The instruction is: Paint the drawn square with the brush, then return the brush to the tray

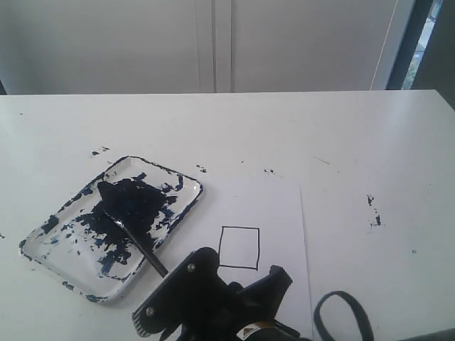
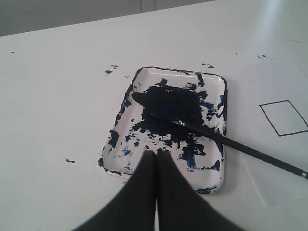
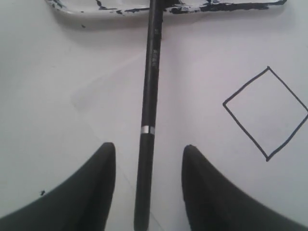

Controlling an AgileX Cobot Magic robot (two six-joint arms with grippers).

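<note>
Right fingers (image 3: 91,192): spread astride brush (image 3: 150,96) handle.
Left fingers (image 2: 139,192): pressed together.
Risk: uneven closing could roll brush away.

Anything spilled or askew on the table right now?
Yes. Dark paint specks dot the table outside the tray, near its far corner and right of the paper. The brush lies slanted, bristles in the tray, handle overhanging the rim onto the paper. The drawn square is unpainted.

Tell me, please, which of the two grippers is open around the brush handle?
The right gripper: its jaws stand apart on either side of the brush. The left gripper is shut, by the tray, holding nothing.
</note>
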